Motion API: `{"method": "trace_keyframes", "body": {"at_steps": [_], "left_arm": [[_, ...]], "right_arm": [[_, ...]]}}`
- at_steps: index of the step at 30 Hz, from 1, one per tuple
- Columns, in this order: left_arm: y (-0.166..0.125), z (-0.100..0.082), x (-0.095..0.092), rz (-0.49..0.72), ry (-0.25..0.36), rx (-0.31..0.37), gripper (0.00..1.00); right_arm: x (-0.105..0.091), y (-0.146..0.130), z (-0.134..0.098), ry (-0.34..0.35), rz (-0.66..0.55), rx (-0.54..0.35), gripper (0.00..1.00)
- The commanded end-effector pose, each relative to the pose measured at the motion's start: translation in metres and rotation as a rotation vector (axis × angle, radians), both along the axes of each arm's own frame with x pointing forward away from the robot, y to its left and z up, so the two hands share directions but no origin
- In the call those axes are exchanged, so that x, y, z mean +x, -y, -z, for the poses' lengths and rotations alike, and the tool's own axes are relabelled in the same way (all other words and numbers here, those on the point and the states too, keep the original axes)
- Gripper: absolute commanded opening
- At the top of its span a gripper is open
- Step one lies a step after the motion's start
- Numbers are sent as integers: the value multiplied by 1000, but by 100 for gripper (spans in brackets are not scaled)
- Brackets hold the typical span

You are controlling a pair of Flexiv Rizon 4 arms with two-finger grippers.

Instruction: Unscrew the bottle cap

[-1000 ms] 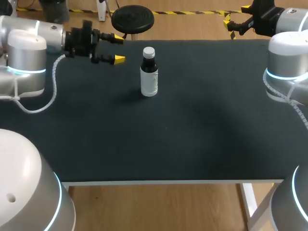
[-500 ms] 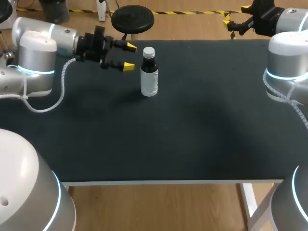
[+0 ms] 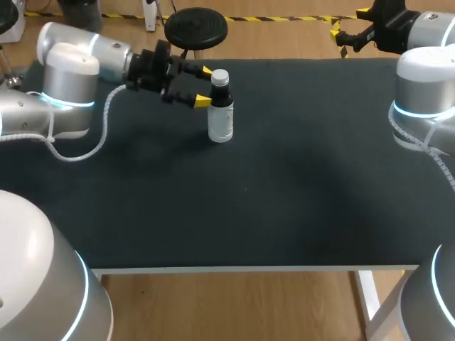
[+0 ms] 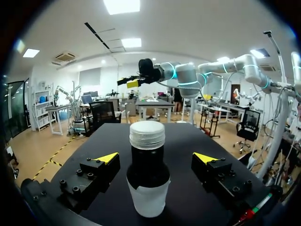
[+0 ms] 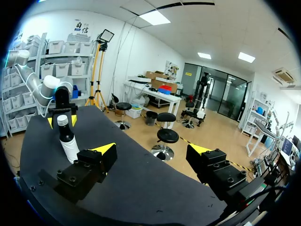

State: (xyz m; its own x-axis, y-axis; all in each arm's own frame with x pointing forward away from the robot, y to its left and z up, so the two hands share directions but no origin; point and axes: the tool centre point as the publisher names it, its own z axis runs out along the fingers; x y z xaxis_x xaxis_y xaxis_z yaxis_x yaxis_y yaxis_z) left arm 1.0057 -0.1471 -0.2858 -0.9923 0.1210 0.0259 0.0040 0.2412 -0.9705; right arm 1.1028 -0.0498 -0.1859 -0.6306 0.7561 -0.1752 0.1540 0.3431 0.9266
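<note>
Though the bottle (image 3: 220, 114) stands at its tips, the left gripper (image 3: 204, 87) gapes wide, its 2 fingers touching nothing

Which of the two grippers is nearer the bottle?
The left gripper: its open fingers stand on both sides of the bottle, not touching it. The right gripper is far off, at the table's far corner.

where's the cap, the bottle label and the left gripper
cap (image 4: 147, 133), left wrist view, ribbed side of it
bottle label (image 3: 221, 122), head view, middle of the white wrap
left gripper (image 3: 205, 87), head view, midway between its yellow tips
</note>
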Motion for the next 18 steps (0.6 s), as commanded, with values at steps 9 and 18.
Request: {"method": "trace_keyframes", "body": {"at_steps": [9,18], "left_arm": [[14,2,2,27,-9,-2,100],[22,1,-1,36,-10,-5,100]], "right_arm": [[1,0,0,-1,-1,0,100],[1,0,0,-1,-1,0,100]]}}
